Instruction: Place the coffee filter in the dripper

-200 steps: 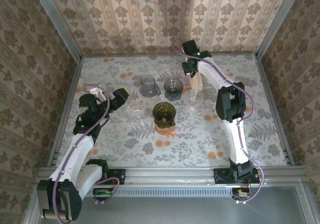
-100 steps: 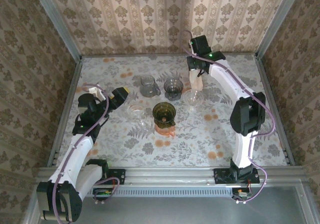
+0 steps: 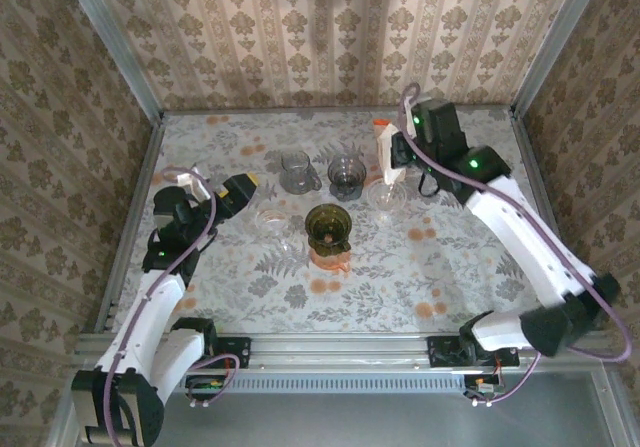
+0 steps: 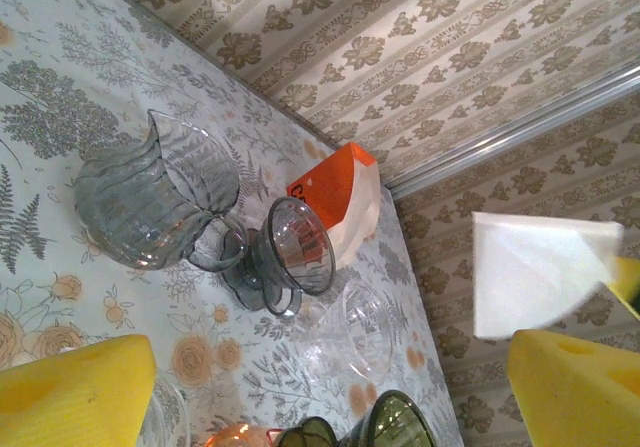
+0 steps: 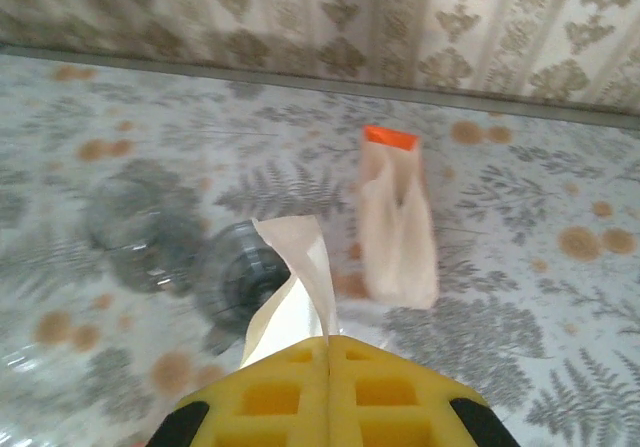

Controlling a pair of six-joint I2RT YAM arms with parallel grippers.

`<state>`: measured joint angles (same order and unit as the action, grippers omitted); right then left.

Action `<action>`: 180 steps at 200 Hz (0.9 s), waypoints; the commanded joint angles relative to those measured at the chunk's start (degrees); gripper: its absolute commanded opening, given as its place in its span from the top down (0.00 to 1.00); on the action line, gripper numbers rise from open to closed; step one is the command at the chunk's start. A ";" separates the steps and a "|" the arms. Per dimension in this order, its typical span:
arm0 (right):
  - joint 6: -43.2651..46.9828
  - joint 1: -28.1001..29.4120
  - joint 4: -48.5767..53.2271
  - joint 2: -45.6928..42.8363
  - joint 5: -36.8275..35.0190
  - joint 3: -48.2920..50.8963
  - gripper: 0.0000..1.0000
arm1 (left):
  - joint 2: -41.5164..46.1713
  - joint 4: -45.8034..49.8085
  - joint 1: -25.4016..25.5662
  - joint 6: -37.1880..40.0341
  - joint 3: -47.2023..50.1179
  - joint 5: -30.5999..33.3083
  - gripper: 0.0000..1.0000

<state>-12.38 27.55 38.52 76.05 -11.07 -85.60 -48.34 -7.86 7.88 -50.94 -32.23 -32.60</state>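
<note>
Paper, pale and folded, is clamped between the closed jaws of the right gripper (image 5: 328,352): one coffee filter (image 5: 292,282), held above the table (image 3: 470,267), close to one orange-topped filter packet (image 5: 398,222); six glass pieces are counted on the table: one grey pitcher (image 3: 295,172), one grey dripper (image 3: 347,175), one clear bowl (image 3: 386,195), one clear cup (image 3: 270,219), one olive-green dripper (image 3: 327,227), one orange cup; the left gripper (image 3: 240,189) is seen with jaws wide apart.

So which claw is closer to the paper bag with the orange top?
Right. The right claw, shut on a paper filter, is close by the bag. The left claw is open, far off on the other side of the glass jug.
</note>
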 commanded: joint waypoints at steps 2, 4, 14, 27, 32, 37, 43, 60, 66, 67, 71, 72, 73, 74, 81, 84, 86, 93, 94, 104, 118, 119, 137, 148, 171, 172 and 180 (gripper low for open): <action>-4.34 4.86 8.55 -4.98 4.15 1.42 1.00 | 1.66 1.72 1.44 1.11 -1.26 -1.75 0.07; -4.57 5.36 9.39 -5.18 4.46 1.17 1.00 | 1.73 1.86 1.57 1.17 -1.21 -1.70 0.07; -5.40 8.00 13.53 -5.64 6.40 0.01 1.00 | 1.99 2.37 2.25 1.69 -1.24 -1.71 0.07; -6.69 11.15 18.29 -5.65 7.59 -1.89 1.00 | 2.42 3.52 3.12 2.56 -1.43 -1.56 0.07; -7.17 12.33 20.30 -5.45 8.31 -2.93 1.00 | 2.58 3.91 3.46 2.99 -1.51 -1.40 0.07; -7.72 13.53 21.97 -5.32 8.98 -3.92 1.00 | 2.75 4.22 3.83 3.31 -1.44 -1.20 0.07; -8.50 14.68 23.90 -4.97 9.93 -5.30 1.00 | 2.92 4.48 4.27 3.60 -1.43 -0.97 0.07; -10.23 17.21 29.45 -2.99 11.77 -9.77 1.00 | 3.07 4.78 5.43 4.17 -1.22 -0.63 0.08; -10.59 17.95 31.33 -2.13 12.14 -11.50 1.00 | 3.01 4.68 5.86 4.26 -1.11 -0.57 0.08; -10.66 18.01 31.69 -2.00 12.18 -11.73 1.00 | 3.04 4.69 5.93 4.26 -1.09 -0.55 0.08; -10.81 18.47 32.96 -1.31 12.25 -12.82 1.00 | 3.00 4.61 6.20 4.34 -1.00 -0.54 0.09; -10.86 18.53 33.21 -1.11 12.32 -12.96 1.00 | 3.00 4.65 6.28 4.35 -1.00 -0.49 0.09; -10.97 18.65 33.47 -0.96 12.31 -13.20 1.00 | 2.95 4.63 6.32 4.40 -1.00 -0.47 0.09; -10.98 18.71 33.68 -0.80 12.35 -13.46 1.00 | 2.92 4.62 6.38 4.42 -0.95 -0.46 0.09; -11.37 19.34 35.06 0.40 12.75 -14.77 1.00 | 2.82 4.66 6.89 4.52 -0.83 -0.38 0.09; -11.52 19.51 35.58 0.94 13.08 -15.21 1.00 | 2.83 4.61 7.08 4.60 -0.78 -0.25 0.09; -11.69 19.55 36.08 1.47 13.35 -15.72 1.00 | 2.75 4.67 7.29 4.66 -0.74 -0.24 0.09; -12.00 19.65 37.07 2.85 13.97 -16.68 1.00 | 2.72 4.69 7.69 4.79 -0.65 -0.12 0.09; -11.98 19.65 37.24 3.08 14.01 -16.82 1.00 | 2.72 4.69 7.73 4.79 -0.65 -0.11 0.09; -12.30 19.73 38.24 5.72 14.78 -18.07 1.00 | 2.64 4.72 8.32 5.12 -0.56 0.14 0.09; -12.42 19.78 39.24 8.73 14.72 -20.14 1.00 | 2.72 4.97 9.02 5.61 -0.56 0.08 0.08; -12.37 19.71 39.34 8.92 14.70 -20.31 1.00 | 2.72 5.01 9.05 5.64 -0.56 0.08 0.08; -11.38 19.57 40.73 13.18 13.81 -23.65 1.00 | 3.03 5.13 9.85 6.10 -0.47 0.17 0.07; -11.07 19.44 41.31 15.57 13.62 -25.73 1.00 | 3.17 5.17 10.18 6.27 -0.28 0.21 0.07; -10.00 18.72 42.95 20.27 13.05 -29.95 1.00 | 3.35 5.06 10.91 6.20 0.06 0.28 0.06; -9.97 18.70 43.04 20.41 13.07 -30.14 1.00 | 3.34 5.05 10.92 6.20 0.10 0.27 0.06; -9.62 18.46 43.99 22.03 12.64 -31.77 1.00 | 3.34 5.09 11.28 6.29 0.11 0.22 0.06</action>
<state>-22.74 46.83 77.32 94.85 2.17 -112.22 -46.09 -2.85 18.15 -46.35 -32.23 -32.53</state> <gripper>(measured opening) 0.062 0.935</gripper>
